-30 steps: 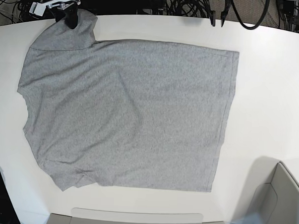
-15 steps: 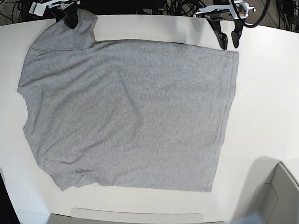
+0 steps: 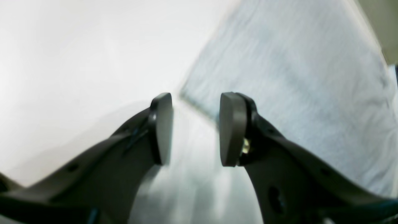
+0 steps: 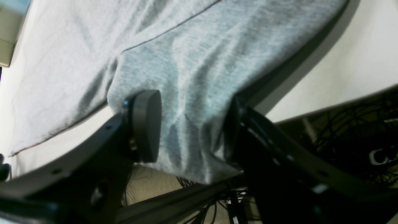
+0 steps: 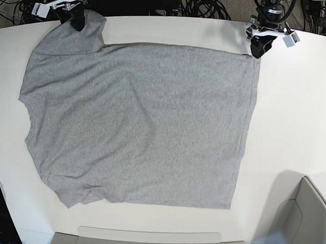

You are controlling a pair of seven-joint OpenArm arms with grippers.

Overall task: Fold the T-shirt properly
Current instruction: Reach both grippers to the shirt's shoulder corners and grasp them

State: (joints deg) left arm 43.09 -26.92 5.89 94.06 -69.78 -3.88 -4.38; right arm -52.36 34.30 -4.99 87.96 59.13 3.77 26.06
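The heather-grey T-shirt (image 5: 136, 123) is spread flat on the white table (image 5: 293, 117), plain side up; no lettering is seen. At the far edge, its sleeve is straddled by the parted right gripper (image 4: 189, 124), while the left gripper (image 3: 195, 129) is held open over its corner.

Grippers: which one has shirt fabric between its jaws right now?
The right gripper, at the T-shirt's sleeve: cloth fills its open jaws. The left gripper stands open at the hem corner, only table between its jaws.
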